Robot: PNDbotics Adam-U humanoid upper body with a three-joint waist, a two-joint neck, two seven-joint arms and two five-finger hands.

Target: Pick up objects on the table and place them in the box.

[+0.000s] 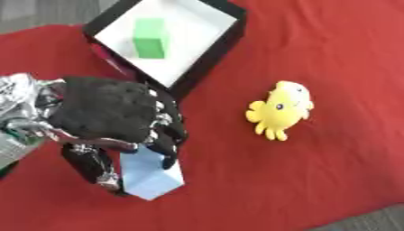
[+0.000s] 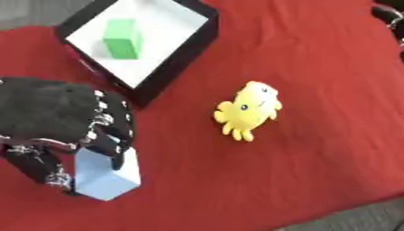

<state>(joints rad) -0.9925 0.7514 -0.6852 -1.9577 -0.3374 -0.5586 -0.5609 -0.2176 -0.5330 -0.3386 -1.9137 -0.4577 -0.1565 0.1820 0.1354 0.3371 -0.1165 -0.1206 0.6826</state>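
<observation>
Closest to me, low over the left of the red cloth (image 1: 315,149), is held a pale blue block (image 1: 151,173), tilted a little so one corner points toward the near edge. The robot's left hand (image 1: 107,113) is down over it from above, a bulky black hand with silver joints showing at the wrist; its fingers (image 1: 167,135) curl along the block's right side and the thumb (image 1: 93,164) reaches down the left side, so the block sits pinched between them with its base clear of the cloth. Off to the right, well apart from the hand, a yellow octopus toy (image 1: 280,109) lies flat on the cloth with its small legs pointing toward the near side and its dark eyes showing. At the far left stands the box (image 1: 207,57), black on its outer walls and white inside, set at an angle to the table edge, its near corner just beside the back of the hand. A green block (image 1: 150,37) rests inside it on the white floor, toward the left part. At the upper right corner of the right eye view a dark piece of the right hand (image 2: 392,18) just shows; I cannot tell how its fingers stand.
</observation>
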